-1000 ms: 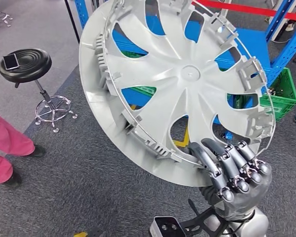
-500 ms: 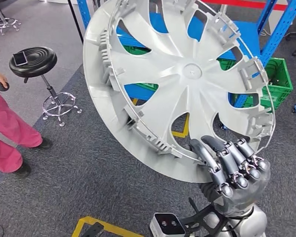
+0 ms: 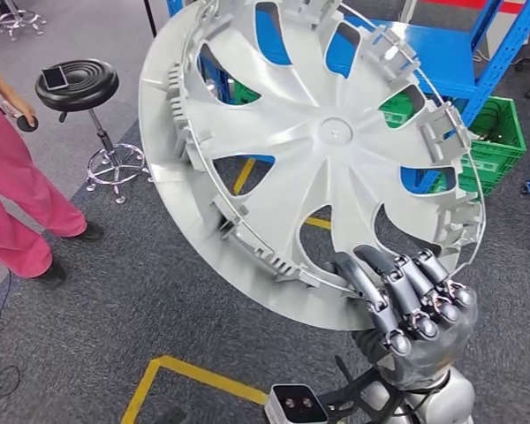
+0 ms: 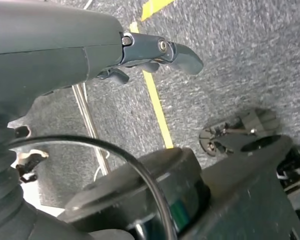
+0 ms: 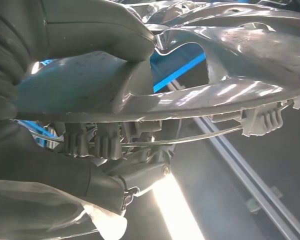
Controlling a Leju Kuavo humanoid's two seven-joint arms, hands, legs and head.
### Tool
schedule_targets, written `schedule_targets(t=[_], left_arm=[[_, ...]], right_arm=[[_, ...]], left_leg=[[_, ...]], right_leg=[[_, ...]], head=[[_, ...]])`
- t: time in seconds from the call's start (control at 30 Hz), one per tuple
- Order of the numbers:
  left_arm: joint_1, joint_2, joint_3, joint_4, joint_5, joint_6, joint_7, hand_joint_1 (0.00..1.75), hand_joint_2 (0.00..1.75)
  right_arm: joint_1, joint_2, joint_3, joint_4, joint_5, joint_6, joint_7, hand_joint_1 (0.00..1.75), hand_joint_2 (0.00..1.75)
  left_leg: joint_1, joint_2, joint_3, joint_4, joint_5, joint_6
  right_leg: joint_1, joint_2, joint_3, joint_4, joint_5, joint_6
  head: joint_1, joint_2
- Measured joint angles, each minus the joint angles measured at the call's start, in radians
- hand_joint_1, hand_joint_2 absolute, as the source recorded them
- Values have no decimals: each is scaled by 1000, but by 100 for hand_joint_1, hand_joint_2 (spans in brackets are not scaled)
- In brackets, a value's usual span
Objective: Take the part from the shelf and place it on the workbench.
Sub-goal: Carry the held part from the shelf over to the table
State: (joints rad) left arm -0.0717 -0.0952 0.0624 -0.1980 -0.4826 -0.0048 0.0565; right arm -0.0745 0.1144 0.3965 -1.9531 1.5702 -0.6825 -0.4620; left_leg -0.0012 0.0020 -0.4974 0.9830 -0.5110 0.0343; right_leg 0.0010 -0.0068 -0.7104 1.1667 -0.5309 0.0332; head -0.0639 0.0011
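The part is a large silver plastic wheel cover (image 3: 329, 132), held tilted in front of me with its ribbed inner side facing me in the head view. My right hand (image 3: 409, 309) grips its lower rim, with the fingers curled over the edge and the wire ring. The right wrist view shows the same rim (image 5: 235, 55) clamped between the thumb (image 5: 95, 30) and the fingers underneath. In the left wrist view my left hand (image 4: 148, 50) hangs above the carpet with nothing in it, and one dark finger is stretched out.
A black stool (image 3: 79, 84) with a phone (image 3: 54, 78) on its seat stands at the left, beside a person in pink trousers (image 3: 16, 194). Behind the cover are a blue shelf frame (image 3: 449, 62) and a green crate (image 3: 495, 141). Yellow tape (image 3: 189, 375) marks the grey carpet.
The whole scene has shifted: stool, person and floor tape have slid right and further into view, so the camera has moved. The wheel cover stays in my right hand's grip.
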Motion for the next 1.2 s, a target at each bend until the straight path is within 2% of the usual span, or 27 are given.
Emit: schedule_targets(t=[0.03,0.07,0.1,0.13,0.17,0.23,0.27,0.3,0.37,0.4,0.43,0.47,0.53,0.57,0.6,0.63,0.7,0.73,0.77,0.83,0.97,1.1,1.2], left_arm=[[-1,-1,-1,0,0,-1,0,0,175],[-1,-1,-3,0,0,-2,0,0,175],[-1,-1,-4,0,0,-3,0,0,175],[-2,-1,-5,0,0,-5,0,0,175],[-3,-1,-6,0,0,-7,0,0,175],[-5,0,-6,0,0,-11,-1,0,175],[-5,0,-7,0,0,-12,-1,0,175],[-6,1,-7,0,0,-13,-1,0,175],[-7,2,-7,0,0,-14,-1,0,175],[-8,2,-7,0,0,-14,-1,0,175],[-8,3,-7,0,0,-15,-1,0,175],[-9,4,-7,0,0,-15,-2,0,175],[-12,7,-7,0,0,-16,-3,0,175],[-14,9,-7,0,0,-16,-4,0,175],[-16,10,-7,0,0,-16,-4,0,175],[-16,10,-7,0,0,-16,-3,0,175],[-14,10,-8,0,0,-16,-2,0,175],[-12,10,-8,0,-1,-16,-1,0,175],[-11,10,-8,0,-1,-17,-1,0,175],[-8,9,-9,0,-2,-19,-1,0,175],[-3,8,-11,0,-3,-30,-3,0,175],[-4,8,-14,0,-3,-33,-3,0,175],[-4,8,-15,0,-3,-33,-3,0,175]], right_arm=[[0,0,1,2,0,0,0,175,175],[0,0,1,4,0,0,-1,175,175],[0,0,1,6,0,0,-1,175,175],[-1,0,1,8,0,0,-2,175,175],[-2,0,2,9,0,0,-2,175,175],[-7,0,4,11,0,0,-5,175,175],[-10,0,5,12,0,0,-7,175,175],[-12,0,7,13,0,0,-8,175,175],[-13,0,8,16,0,0,-9,175,175],[-14,0,9,18,0,0,-9,175,175],[-15,1,10,19,0,0,-9,175,175],[-15,2,11,20,0,0,-9,175,175],[-16,2,13,23,0,0,-9,175,175],[-16,2,13,24,0,0,-9,175,175],[-16,2,13,26,0,0,-10,175,175],[-16,2,14,28,0,0,-10,175,175],[-16,2,14,30,0,0,-10,175,175],[-16,3,15,30,0,0,-10,175,175],[-17,3,15,31,0,0,-11,175,175],[-19,4,15,31,0,0,-13,175,175],[-20,5,15,35,0,0,-23,175,175],[-20,5,16,38,0,0,-26,175,175],[-20,5,15,39,0,0,-26,175,175]], left_leg=[[0,0,-11,1,9,1],[0,1,-22,2,16,1],[0,1,-32,3,23,-1],[0,0,-39,5,29,-2],[0,0,-44,6,33,-5],[-3,-1,-52,10,40,-12],[-4,-1,-57,13,44,-18],[-4,-1,-61,14,48,-24],[-3,-1,-67,17,53,-35],[-2,-2,-71,25,45,-40],[-2,-2,-80,49,25,-45],[-1,-3,-98,95,-7,-49],[0,-4,-146,229,-80,-57],[0,-4,-161,282,-102,-59],[0,-4,-160,302,-103,-60],[0,-4,-142,282,-86,-59],[0,-4,-71,157,-26,-53],[-1,-4,-41,94,-5,-49],[-2,-4,-22,49,4,-44],[-4,-4,-20,20,4,-36],[-5,-4,-29,13,11,-30],[-7,-4,-34,14,18,-21],[-9,-4,-36,15,20,-18]], right_leg=[[-2,2,-18,65,-35,4],[-3,2,-25,109,-55,6],[-4,2,-13,117,-57,7],[-4,2,20,84,-43,6],[-5,2,70,17,-17,4],[-3,3,164,-124,12,-3],[-2,4,188,-164,17,-8],[0,5,195,-179,15,-12],[0,4,191,-181,23,-24],[-1,2,190,-183,28,-31],[-3,0,188,-186,33,-39],[-5,-2,184,-189,38,-45],[-2,-6,174,-187,44,-51],[-1,-7,169,-185,47,-52],[0,-7,163,-182,49,-52],[0,-7,159,-179,51,-52],[1,-6,151,-172,54,-50],[2,-6,146,-167,56,-47],[4,-6,140,-163,58,-42],[8,-8,126,-159,64,-34],[9,-9,117,-164,75,-52],[6,-7,117,-173,87,-35],[5,-7,116,-174,90,-29]], head=[[0,0],[0,0],[0,0],[0,0],[0,0],[0,0],[0,0],[0,0],[0,0],[-1,0],[-3,0],[-4,0],[-6,0],[-6,0],[-6,0],[-6,0],[-6,0],[-6,0],[-6,0],[-5,0],[-4,0],[-4,0],[-4,0]])
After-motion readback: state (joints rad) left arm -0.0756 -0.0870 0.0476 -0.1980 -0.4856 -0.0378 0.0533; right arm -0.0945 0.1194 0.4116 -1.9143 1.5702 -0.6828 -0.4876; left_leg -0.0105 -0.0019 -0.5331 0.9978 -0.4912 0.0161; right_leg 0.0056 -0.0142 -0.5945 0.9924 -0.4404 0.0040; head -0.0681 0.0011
